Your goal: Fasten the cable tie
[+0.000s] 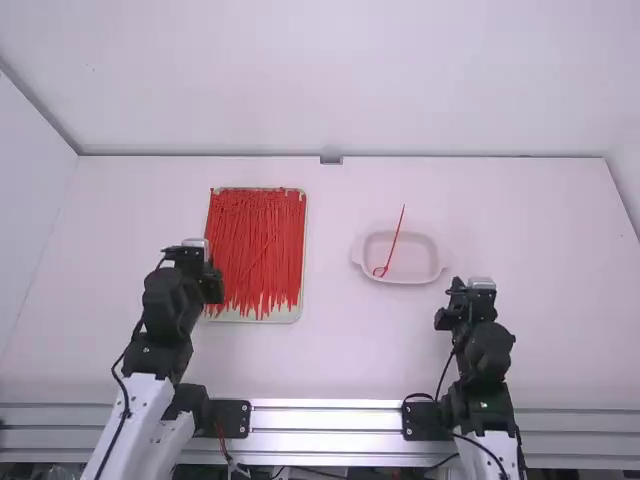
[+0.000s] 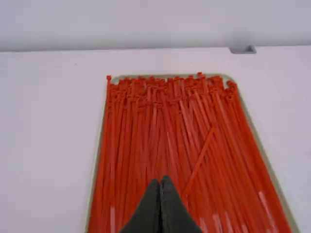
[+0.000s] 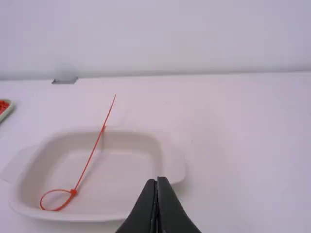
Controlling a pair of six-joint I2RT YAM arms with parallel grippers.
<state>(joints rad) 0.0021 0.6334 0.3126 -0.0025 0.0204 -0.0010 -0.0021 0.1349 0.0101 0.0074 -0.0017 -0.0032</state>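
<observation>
Two arms sit low by the table's near edge. From above, the left gripper [image 1: 212, 290] is over the near end of the tray [image 1: 303, 260] of loose red ties [image 1: 255, 250]. The right gripper [image 1: 455, 292] is just short of the white dish [image 1: 432, 258] holding one looped tie [image 1: 390, 250].

From the left wrist, the fingers are pressed together and empty, and the ties run lengthwise straight away from them.

From the right wrist, the fingers are likewise closed on nothing. I'd judge the left arm nearer a fresh tie.
</observation>
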